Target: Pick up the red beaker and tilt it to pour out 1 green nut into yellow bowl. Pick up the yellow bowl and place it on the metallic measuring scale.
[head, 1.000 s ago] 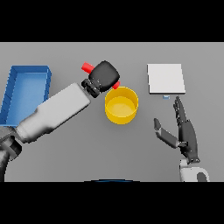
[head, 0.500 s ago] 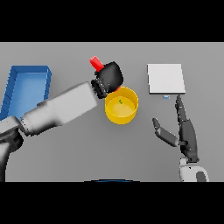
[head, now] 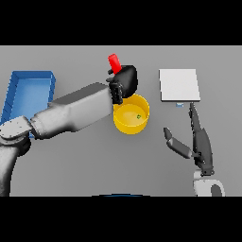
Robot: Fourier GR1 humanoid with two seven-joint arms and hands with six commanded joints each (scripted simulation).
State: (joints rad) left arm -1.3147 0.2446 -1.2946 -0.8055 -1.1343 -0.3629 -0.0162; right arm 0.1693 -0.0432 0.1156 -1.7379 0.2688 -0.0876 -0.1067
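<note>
My left hand [head: 125, 82] is shut on the red beaker [head: 114, 62] and holds it just above the far rim of the yellow bowl [head: 131, 114]. The beaker's red end sticks up and away from the hand. A small green nut [head: 139, 116] lies inside the bowl. The metallic measuring scale [head: 179, 85] is a flat pale square to the right of the bowl. My right hand [head: 201, 146] is open, fingers straight, on the table below the scale and right of the bowl.
A blue tray [head: 27, 95] stands at the far left, partly behind my left arm.
My left hand has swung right with the beaker, over the bowl's far rim, and turned it more upright. A green nut now lies in the bowl. The right hand has not moved.
</note>
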